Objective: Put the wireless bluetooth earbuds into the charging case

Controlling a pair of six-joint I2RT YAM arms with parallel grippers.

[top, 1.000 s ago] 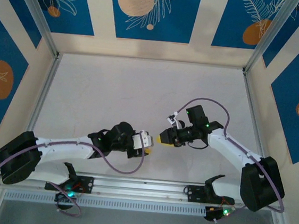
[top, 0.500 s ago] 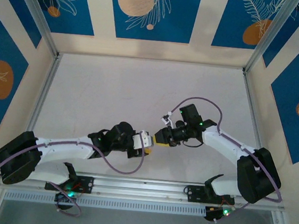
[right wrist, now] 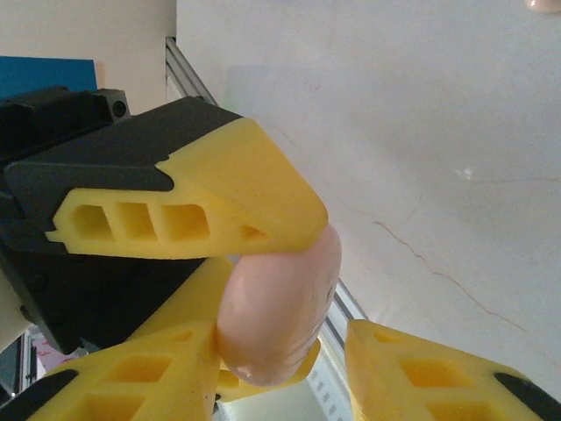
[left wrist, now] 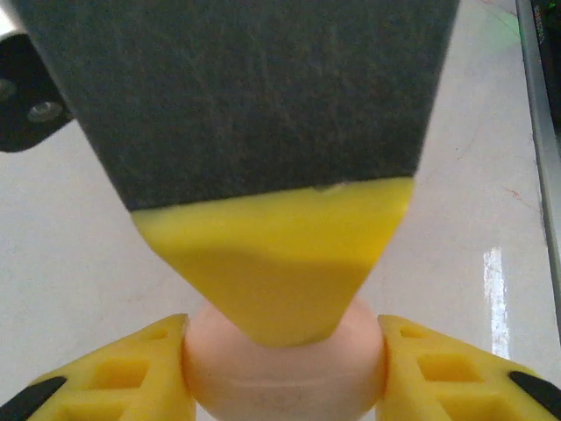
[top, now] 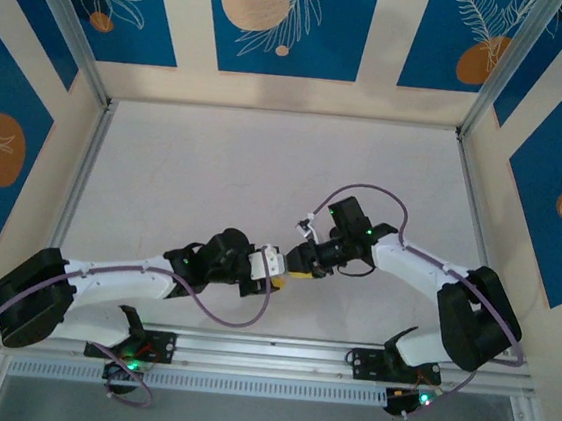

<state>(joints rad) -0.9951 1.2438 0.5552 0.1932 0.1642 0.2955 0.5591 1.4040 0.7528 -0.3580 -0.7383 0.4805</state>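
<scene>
The charging case (left wrist: 280,381) is a pale pink, rounded shell, and my left gripper (left wrist: 282,351) is shut on it, one yellow finger pressed to each side. In the top view the left gripper (top: 271,268) holds it well above the table near the front middle. My right gripper (top: 299,261) meets it there from the right. One right finger (left wrist: 272,263) lies over the top of the case. In the right wrist view my right gripper (right wrist: 280,373) is open around the case (right wrist: 276,307): the case touches one finger and a gap separates it from the other. The earbuds are out of view.
The white table (top: 214,173) stretches bare behind both arms, with metal rails along its left, right and front edges (top: 277,346). A small pale pink shape (right wrist: 545,3) sits on the table at the top right edge of the right wrist view.
My right gripper has moved left to the left gripper, and its fingers have come in around the pink case. The left arm has stayed still, holding the case.
</scene>
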